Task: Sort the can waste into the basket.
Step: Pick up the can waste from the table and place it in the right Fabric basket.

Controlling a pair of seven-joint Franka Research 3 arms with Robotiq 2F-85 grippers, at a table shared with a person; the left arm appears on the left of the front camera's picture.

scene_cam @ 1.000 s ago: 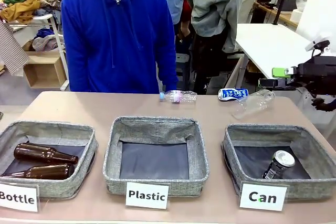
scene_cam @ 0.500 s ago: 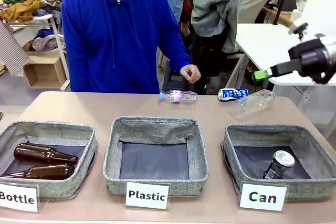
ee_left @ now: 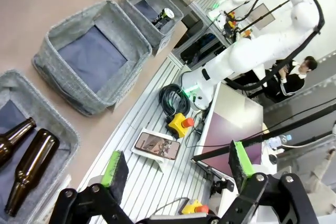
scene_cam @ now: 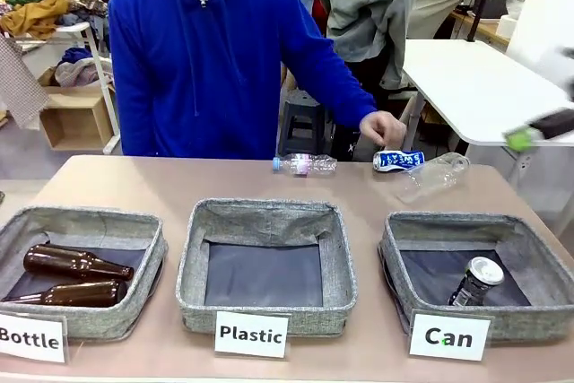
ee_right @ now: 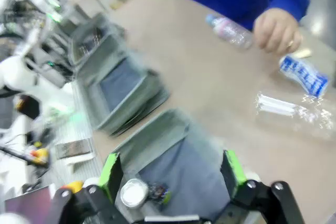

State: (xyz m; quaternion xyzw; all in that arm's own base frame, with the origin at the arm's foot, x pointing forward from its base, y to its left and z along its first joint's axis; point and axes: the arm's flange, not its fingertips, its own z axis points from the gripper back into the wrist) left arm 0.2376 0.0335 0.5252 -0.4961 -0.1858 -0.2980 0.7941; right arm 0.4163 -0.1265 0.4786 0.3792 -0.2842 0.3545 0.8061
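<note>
Blue aluminium is what is left to sort: the blue can point(scene_cam: 398, 161) lies on its side at the far edge of the table point(scene_cam: 134, 186), just beside a clear plastic bottle point(scene_cam: 432, 176), with the person's hand point(scene_cam: 384, 128) close above it. The black can point(scene_cam: 475, 282) leans inside the "Can" basket point(scene_cam: 448, 221). To fetch the blue one well, wait for the hand to clear. Then come down from above with the jaws across the can's narrow width, keeping off the bottle. The right gripper point(ee_right: 170, 174) hangs wide open and empty above that basket, tilted toward the far side; the front view smears it, so it is probably raised. The left gripper point(ee_left: 178, 165), also open and empty, hangs off the table's near edge
</note>
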